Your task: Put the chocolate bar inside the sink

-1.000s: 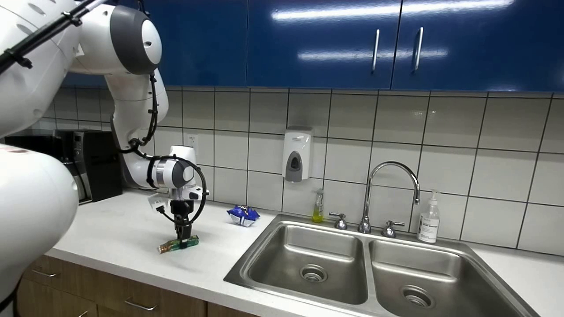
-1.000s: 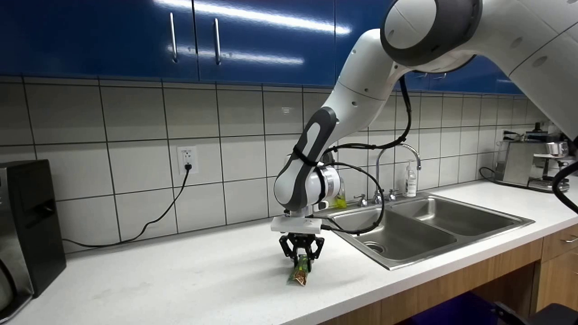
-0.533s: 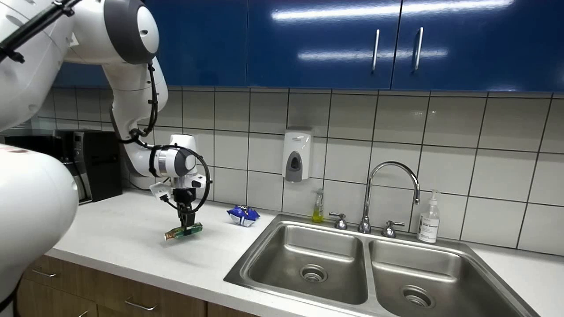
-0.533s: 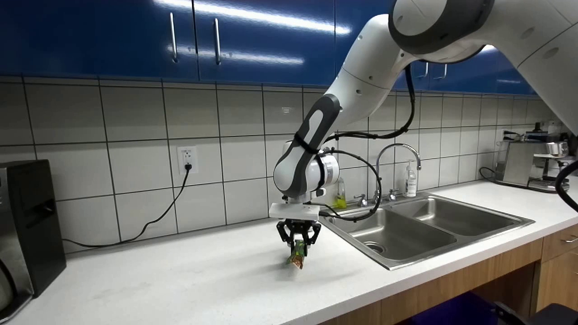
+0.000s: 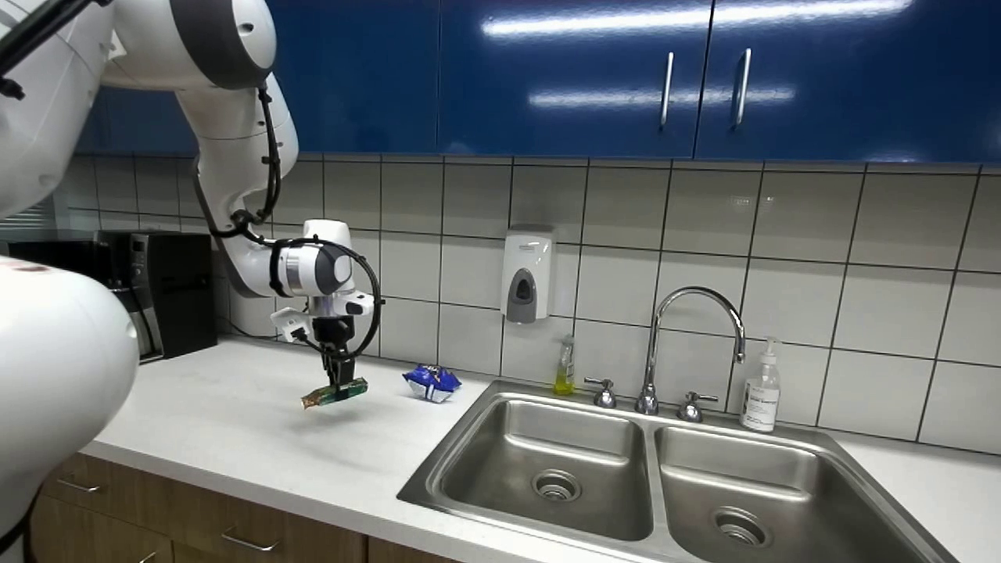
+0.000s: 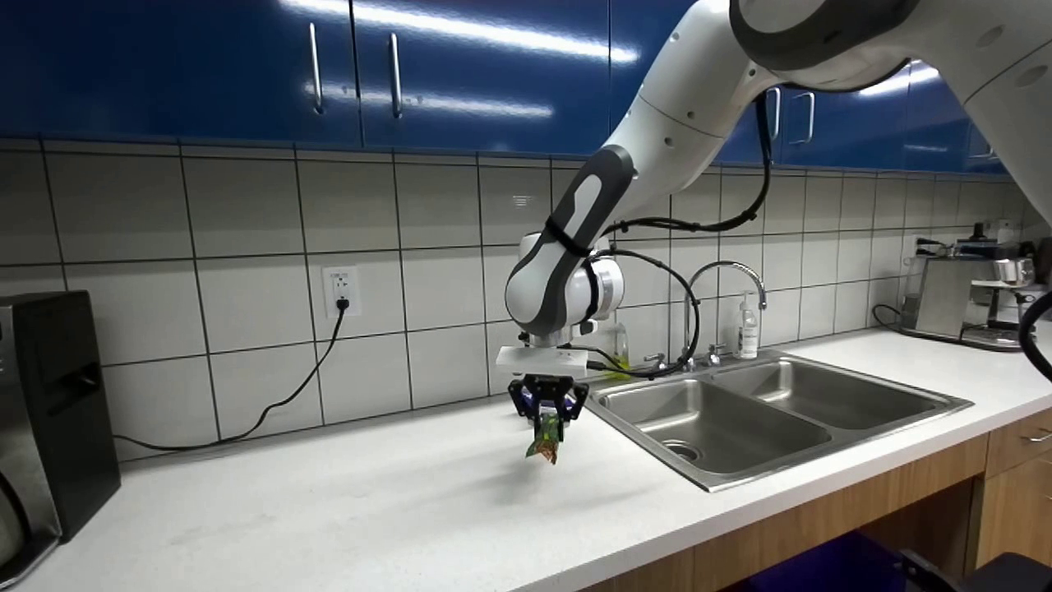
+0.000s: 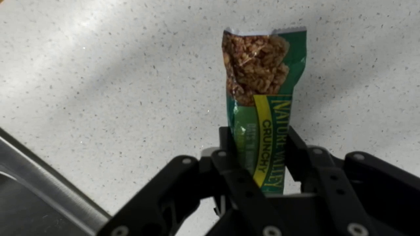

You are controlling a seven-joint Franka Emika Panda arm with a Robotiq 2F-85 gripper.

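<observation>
The granola bar (image 5: 319, 397), a green wrapped bar with a brownish-red end, hangs in the air above the counter. It also shows in an exterior view (image 6: 543, 444) and in the wrist view (image 7: 256, 72). My gripper (image 5: 339, 383) is shut on its sides near the middle; the gripper also shows in an exterior view (image 6: 549, 426) and in the wrist view (image 7: 259, 147). Its near end is hidden by the gripper in the wrist view. The two-basin steel sink (image 5: 655, 477) lies to one side, apart from the bar; it shows in an exterior view (image 6: 760, 467) and at the wrist view's lower left (image 7: 49, 183).
A blue packet (image 5: 432, 383) lies on the counter between gripper and sink, near the wall. A curved faucet (image 5: 651, 367), a yellow soap bottle (image 5: 565, 366) and a white pump bottle (image 5: 760, 395) stand behind the sink. A black machine (image 5: 176, 293) stands at the counter's far end.
The gripper has risen from the counter with the bar held in it, lifting it clear of the surface. In an exterior view it has also shifted slightly toward the sink side.
</observation>
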